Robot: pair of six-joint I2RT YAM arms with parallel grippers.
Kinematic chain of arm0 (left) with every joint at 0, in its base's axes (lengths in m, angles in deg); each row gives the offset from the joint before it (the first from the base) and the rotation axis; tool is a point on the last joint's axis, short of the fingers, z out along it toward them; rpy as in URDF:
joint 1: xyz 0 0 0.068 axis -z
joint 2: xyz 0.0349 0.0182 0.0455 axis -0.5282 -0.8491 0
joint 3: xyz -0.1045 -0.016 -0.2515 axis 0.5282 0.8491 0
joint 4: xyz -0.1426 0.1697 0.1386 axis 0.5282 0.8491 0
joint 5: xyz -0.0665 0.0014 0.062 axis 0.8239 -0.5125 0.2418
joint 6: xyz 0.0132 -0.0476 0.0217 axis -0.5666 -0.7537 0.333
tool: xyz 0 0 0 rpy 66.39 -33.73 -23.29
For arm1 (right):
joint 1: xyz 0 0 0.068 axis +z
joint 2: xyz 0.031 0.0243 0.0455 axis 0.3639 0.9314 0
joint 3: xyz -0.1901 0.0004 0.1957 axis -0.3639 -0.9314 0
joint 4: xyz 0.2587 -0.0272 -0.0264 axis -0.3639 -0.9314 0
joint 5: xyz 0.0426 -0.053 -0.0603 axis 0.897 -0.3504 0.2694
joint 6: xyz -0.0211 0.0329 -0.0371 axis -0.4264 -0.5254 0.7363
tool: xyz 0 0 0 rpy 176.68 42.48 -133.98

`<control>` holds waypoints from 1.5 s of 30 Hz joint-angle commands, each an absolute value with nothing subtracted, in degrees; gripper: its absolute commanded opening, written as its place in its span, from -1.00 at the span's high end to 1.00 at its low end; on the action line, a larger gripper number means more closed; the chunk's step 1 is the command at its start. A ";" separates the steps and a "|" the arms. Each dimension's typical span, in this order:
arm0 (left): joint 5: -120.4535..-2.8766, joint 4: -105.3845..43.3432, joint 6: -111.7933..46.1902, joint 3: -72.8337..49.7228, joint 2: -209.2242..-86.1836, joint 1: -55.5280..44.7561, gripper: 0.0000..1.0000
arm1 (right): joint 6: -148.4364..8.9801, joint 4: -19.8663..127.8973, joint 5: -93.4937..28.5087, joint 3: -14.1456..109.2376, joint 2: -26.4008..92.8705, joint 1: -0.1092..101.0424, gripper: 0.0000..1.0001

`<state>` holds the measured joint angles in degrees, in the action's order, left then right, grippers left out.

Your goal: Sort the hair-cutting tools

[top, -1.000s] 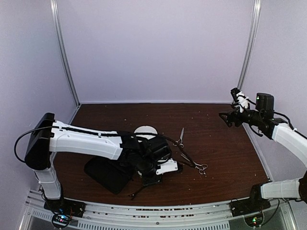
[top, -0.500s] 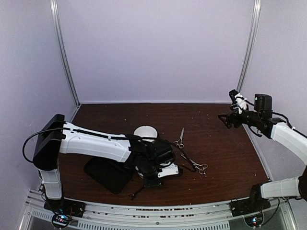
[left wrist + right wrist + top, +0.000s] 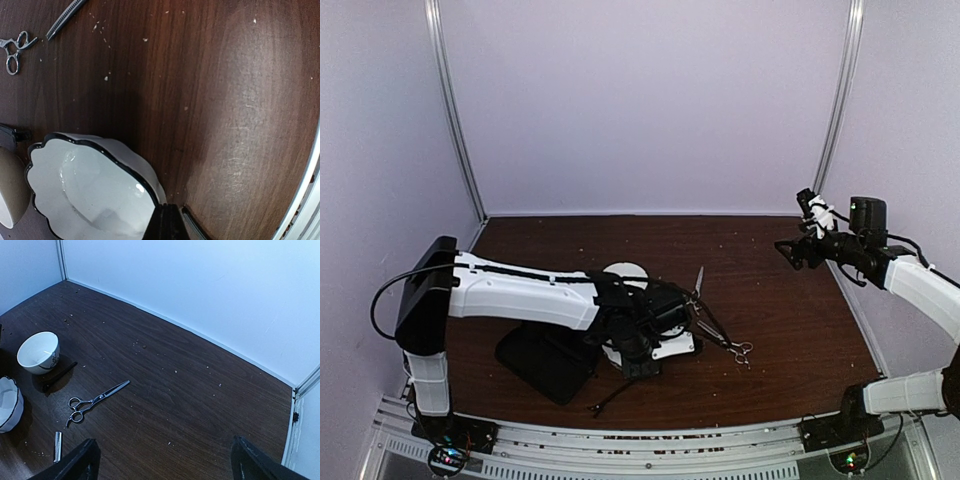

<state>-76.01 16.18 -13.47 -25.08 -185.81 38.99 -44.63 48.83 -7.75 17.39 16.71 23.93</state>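
In the left wrist view my left gripper [image 3: 167, 221] is shut on the rim of a scalloped white bowl [image 3: 90, 192] with a black edge. Ring handles of one pair of silver scissors [image 3: 12, 50] and the toothed blade of another pair lie beyond it. From above, the toothed pair of scissors [image 3: 736, 350] lies right of the left arm, and the other pair [image 3: 697, 287] lies farther back. A black stick [image 3: 610, 400] rests near the front edge. My right gripper [image 3: 798, 250] hangs open, high at the right, over bare wood with the second scissors [image 3: 95, 401] to its left.
A round white bowl [image 3: 39, 351] stands at the back with a black stick [image 3: 59, 375] beside it. A flat black case [image 3: 545, 362] lies under the left arm. The toothed scissor blade lies near the scalloped bowl [image 3: 7, 405].
The left arm has shifted a little back and to the right, and its jaws have closed. The right gripper has dropped slightly and then held still.
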 commanded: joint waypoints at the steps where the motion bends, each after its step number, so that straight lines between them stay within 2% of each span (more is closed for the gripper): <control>1: -78.64 18.81 -12.37 -26.44 -187.02 37.46 1.00 | -43.79 48.69 -7.26 18.41 16.40 23.54 -0.86; 12: -68.57 17.68 -11.64 -25.86 -184.88 39.13 1.00 | -43.68 48.63 -7.19 18.56 16.50 23.56 -0.85; 24: -78.03 17.33 -12.10 -24.98 -188.32 37.76 1.00 | -43.81 48.59 -7.45 18.66 16.86 23.54 -0.85; 36: -85.49 17.28 -11.79 -29.15 -192.18 25.95 1.00 | -43.66 48.53 -7.80 18.52 16.51 23.54 -0.85; 42: -83.24 14.47 -13.43 -31.49 -191.66 24.36 1.00 | -43.67 48.41 -7.53 18.63 16.58 23.54 -0.85; 45: -81.24 14.41 -14.01 -30.72 -189.43 24.57 0.91 | -43.58 48.36 -7.61 18.55 16.28 23.60 -0.85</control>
<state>-82.81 16.67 -12.77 -29.93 -192.30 23.64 -43.78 48.37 -7.77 17.41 16.71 23.93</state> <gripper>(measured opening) 0.022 0.926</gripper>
